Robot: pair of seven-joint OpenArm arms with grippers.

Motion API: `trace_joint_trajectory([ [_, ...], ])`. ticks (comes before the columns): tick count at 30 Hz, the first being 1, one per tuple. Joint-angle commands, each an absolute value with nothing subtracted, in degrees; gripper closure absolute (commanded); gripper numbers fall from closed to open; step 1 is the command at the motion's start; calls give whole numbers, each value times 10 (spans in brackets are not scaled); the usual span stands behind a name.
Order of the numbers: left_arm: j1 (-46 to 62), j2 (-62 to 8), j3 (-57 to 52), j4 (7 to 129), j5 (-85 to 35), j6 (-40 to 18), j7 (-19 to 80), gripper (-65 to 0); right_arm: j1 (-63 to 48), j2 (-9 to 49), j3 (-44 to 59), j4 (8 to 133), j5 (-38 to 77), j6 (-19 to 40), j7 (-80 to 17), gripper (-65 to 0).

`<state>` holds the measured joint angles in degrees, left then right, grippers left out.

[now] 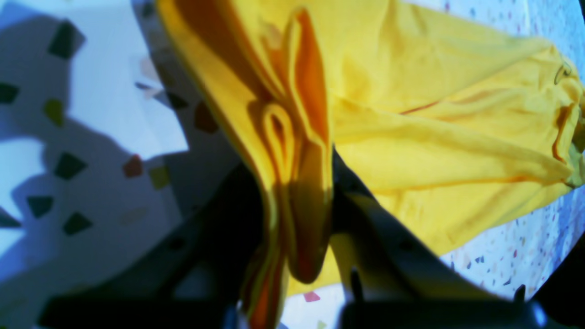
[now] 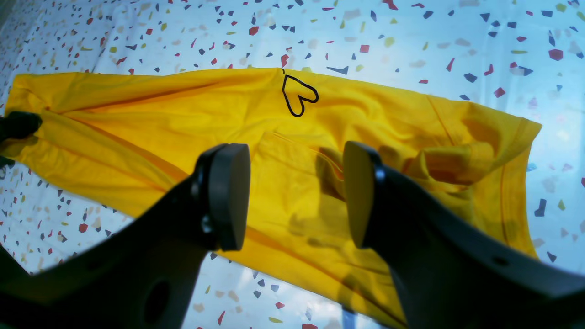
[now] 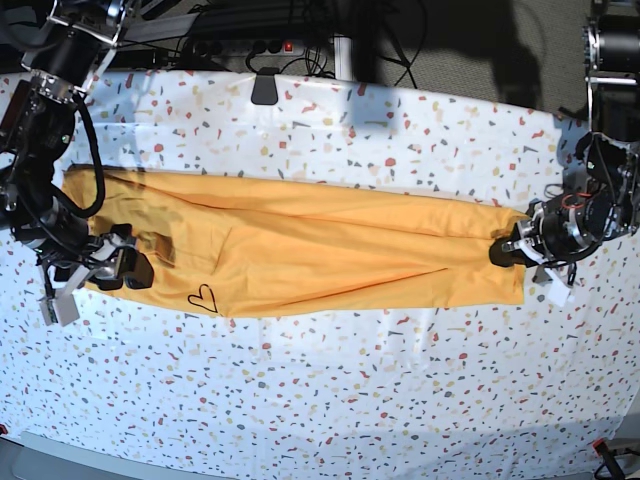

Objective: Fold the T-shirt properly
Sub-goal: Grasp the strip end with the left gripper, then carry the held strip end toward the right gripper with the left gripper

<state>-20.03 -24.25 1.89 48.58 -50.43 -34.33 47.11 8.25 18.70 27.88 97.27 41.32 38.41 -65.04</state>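
While the T-shirt (image 3: 300, 255) lies as one long folded band across the speckled table (image 3: 330, 400), I count two grippers: left gripper (image 1: 299, 214) clamped on bunched fabric at one end, right gripper (image 2: 297, 194) spread apart above the other. One heart outline (image 2: 298, 95) showing.

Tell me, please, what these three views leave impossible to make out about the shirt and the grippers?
- Black cursive lettering: none is visible on the T-shirt in any view; only the heart outline shows.
- Left gripper: in the left wrist view, bunched cloth covers its pads and blur hides detail.
- Right gripper: open, but the base view cannot show whether it touches the cloth.
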Motion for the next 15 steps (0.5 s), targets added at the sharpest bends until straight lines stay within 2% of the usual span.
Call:
trace_joint_trajectory([
  [1,-211,-250,18,491,-505,-343,465,0,94,195,281,983,426,389,-639,-326],
  [6,-211,-249,18,529,-512,-343,513,0,94,195,282,983,426,390,-639,-326],
  [15,-211,-241,19,659,-506,-341,532,0,94,196,282,983,426,390,-639,-326],
])
